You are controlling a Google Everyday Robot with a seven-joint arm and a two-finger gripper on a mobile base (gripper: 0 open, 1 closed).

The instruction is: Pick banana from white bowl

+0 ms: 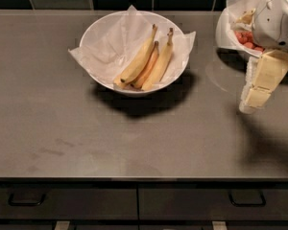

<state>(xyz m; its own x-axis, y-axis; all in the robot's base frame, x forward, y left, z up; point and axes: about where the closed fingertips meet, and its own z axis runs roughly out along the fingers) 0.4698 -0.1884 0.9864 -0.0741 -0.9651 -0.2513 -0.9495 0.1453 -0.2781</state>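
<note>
Showed a paper-lined white bowl point(129, 91) on a grey counter point(134, 147), left of centre. Held three bananas side by side, with the plumpest and brightest leftmost, stem toward the back rim and touching an orange-tinted neighbour point(148, 67). Placed the gripper point(249, 104) at far right, over the counter, just before a strawberry bowl point(225, 35), well apart from the white bowl. The gripper was open.

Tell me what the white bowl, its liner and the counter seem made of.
White bowl: glossy, likely ceramic or plastic. Liner: thin crinkled paper, creases showing. Counter: brushed metal probably, dull sheen with smudges. Claw, at right over the counter: cream, plastic-looking.
</note>
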